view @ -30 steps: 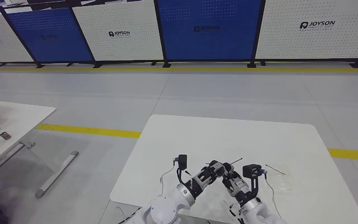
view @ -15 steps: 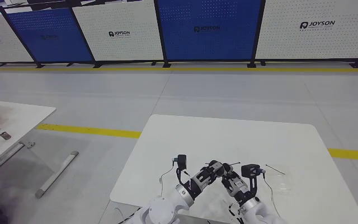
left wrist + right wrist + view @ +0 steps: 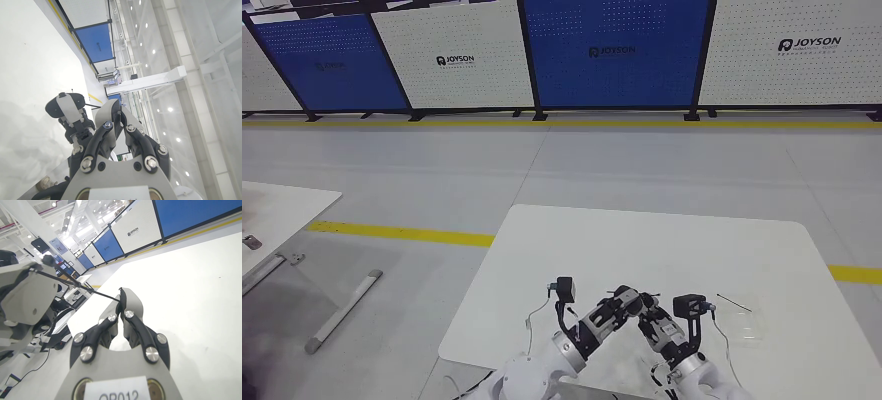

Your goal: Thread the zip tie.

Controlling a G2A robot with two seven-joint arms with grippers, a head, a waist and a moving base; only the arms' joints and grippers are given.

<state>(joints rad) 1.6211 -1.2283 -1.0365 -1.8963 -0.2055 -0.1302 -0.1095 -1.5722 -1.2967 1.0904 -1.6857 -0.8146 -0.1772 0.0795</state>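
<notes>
- Left wrist view: The left gripper [image 3: 119, 110] is clamped, its pads pressed together. A thin black zip tie [image 3: 92, 105] comes out from behind its grey finger and runs straight across to the opposite arm's fingers [image 3: 65, 106], above the white table [image 3: 28, 56].
- Right wrist view: The right gripper [image 3: 120, 300] pinches one end of the zip tie at its fingertips. The strap is stretched taut off the table surface, its long axis running from these tips across to the left gripper. A second thin black strand slants down from a blurred dark lump [image 3: 47, 259] and meets the strap partway along. Whether that lump is the tie's head cannot be told.
- Top view: Seen from above, the two grippers sit nearly tip to tip over the near part of the table, and the tie between them is too small to make out. On the right arm's side lie a thin dark strip [image 3: 734, 301] and, just nearer the edge, a clear pouch [image 3: 747, 332]. What the pouch holds cannot be told.
</notes>
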